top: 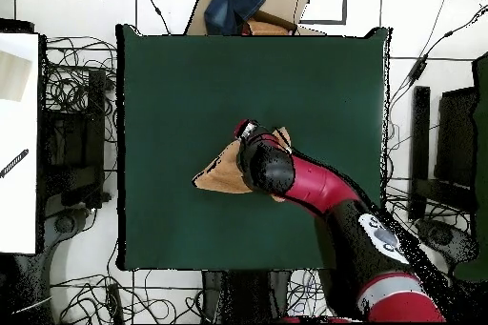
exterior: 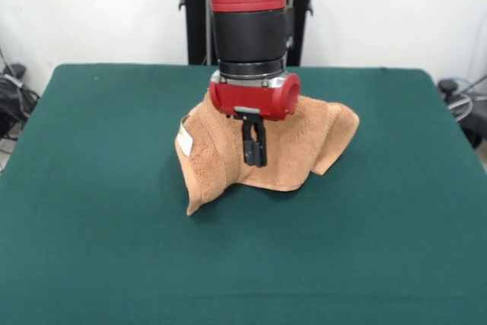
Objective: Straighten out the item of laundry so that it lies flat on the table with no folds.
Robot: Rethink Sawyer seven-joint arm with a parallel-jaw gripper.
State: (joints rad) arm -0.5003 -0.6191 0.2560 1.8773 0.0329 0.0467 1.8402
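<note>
The orange-tan towel (exterior: 304, 142) is bunched up in the middle of the green table (exterior: 114, 226), lying crumpled beneath my gripper. Its white label (exterior: 184, 141) shows on the left fold, and one corner lies to the lower left. My gripper (exterior: 255, 159) points down at a slant in front of the cloth, its black fingers close together, apparently pinching a fold. In the overhead view the towel (top: 221, 173) sticks out to the left from under my arm's wrist (top: 265, 167), which hides the fingers.
Bare green table (top: 191, 73) surrounds the towel on all sides. A cardboard box with a blue cloth (top: 243, 7) sits beyond the table's far edge. A white surface (top: 19, 131) stands at the left, with cables on the floor around.
</note>
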